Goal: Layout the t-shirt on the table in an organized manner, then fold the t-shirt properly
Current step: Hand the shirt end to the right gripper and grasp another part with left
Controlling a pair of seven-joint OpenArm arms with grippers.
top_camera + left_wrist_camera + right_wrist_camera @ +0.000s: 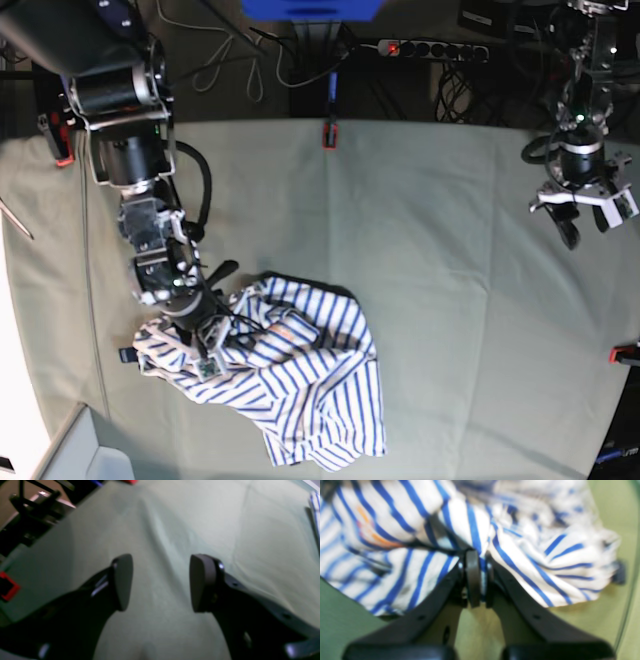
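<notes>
The t-shirt [290, 385], white with blue stripes, lies crumpled in a heap at the front left of the table [450, 300]. My right gripper [205, 335] is on the heap's left part and is shut on a fold of the t-shirt [515, 555], as the right wrist view shows with cloth pinched between the pads [473, 577]. My left gripper [585, 215] hangs open and empty over the table's far right side, far from the shirt. In the left wrist view its fingers [123, 580] stand wide apart above bare cloth [175, 530].
Red clamps sit at the table's back edge [328, 135], the left edge [62, 158] and the right edge [625, 352]. Cables and a power strip [430, 48] lie behind the table. A pale bin corner [85, 450] shows at the front left.
</notes>
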